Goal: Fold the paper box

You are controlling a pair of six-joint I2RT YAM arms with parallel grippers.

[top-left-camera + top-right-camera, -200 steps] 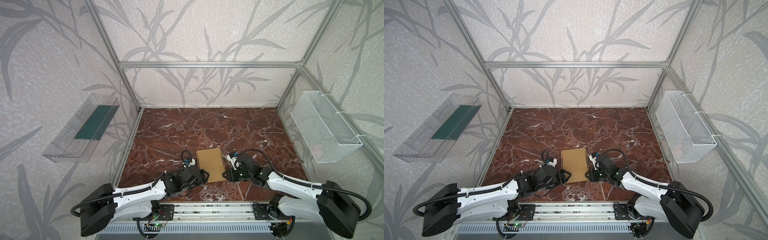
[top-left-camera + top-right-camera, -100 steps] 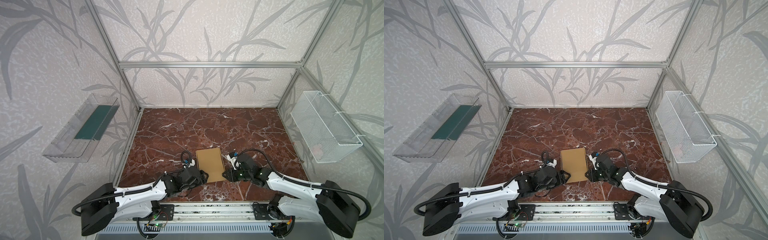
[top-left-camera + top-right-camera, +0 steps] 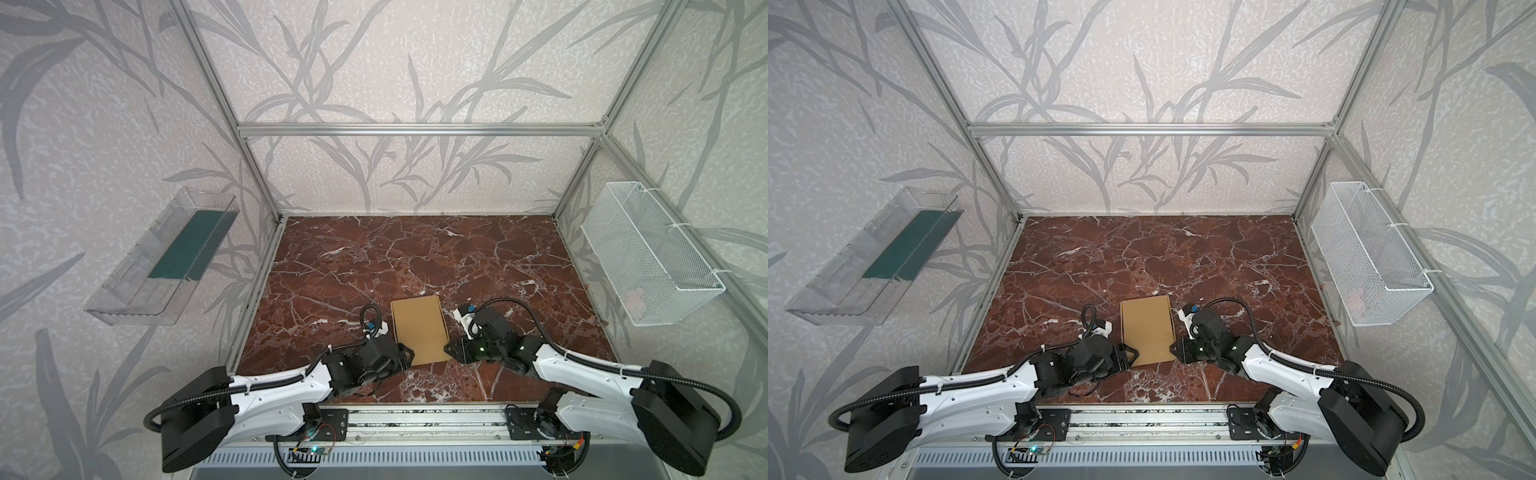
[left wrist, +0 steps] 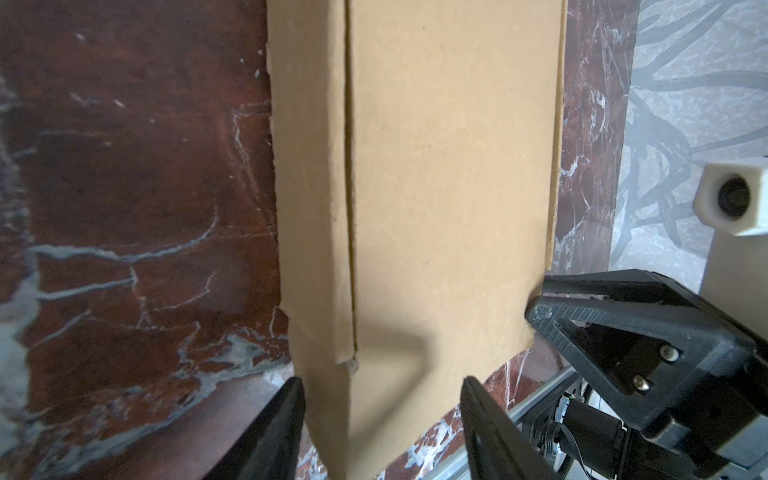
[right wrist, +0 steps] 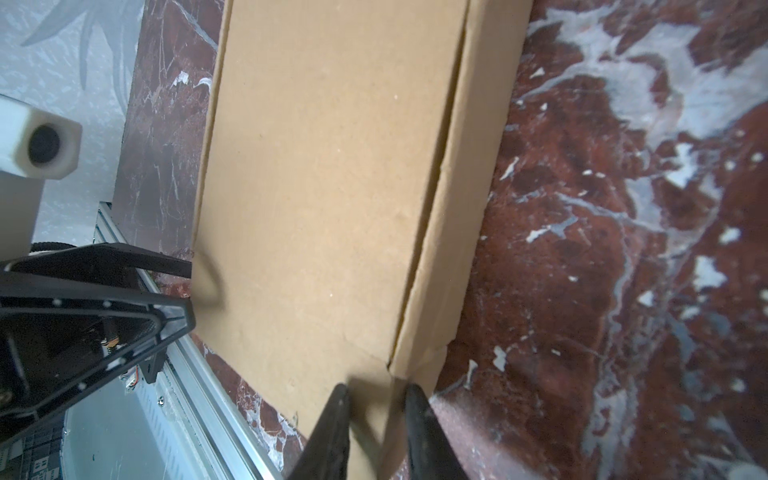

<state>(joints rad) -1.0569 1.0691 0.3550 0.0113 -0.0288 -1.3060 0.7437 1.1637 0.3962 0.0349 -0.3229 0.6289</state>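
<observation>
The paper box point(image 3: 419, 328) point(image 3: 1147, 328) is a plain tan, shallow, closed box lying flat near the table's front middle. My left gripper point(image 3: 409, 355) point(image 3: 1133, 356) is at its near left corner. In the left wrist view the left gripper point(image 4: 382, 415) straddles that corner of the box point(image 4: 449, 166), jaws open with a gap on one side. My right gripper point(image 3: 449, 349) point(image 3: 1173, 348) is at the near right corner. In the right wrist view the right gripper point(image 5: 376, 415) is narrow, pinching the box point(image 5: 324, 187) at its edge.
A clear plastic bin point(image 3: 166, 257) with a green sheet hangs on the left wall. A white wire basket point(image 3: 648, 257) hangs on the right wall. An aluminium rail point(image 3: 415, 419) runs along the table's front edge, on the near side of both grippers.
The left jaws have narrowed around the box's near left corner. The right jaws have narrowed a little on the near right corner. The box has barely moved.
</observation>
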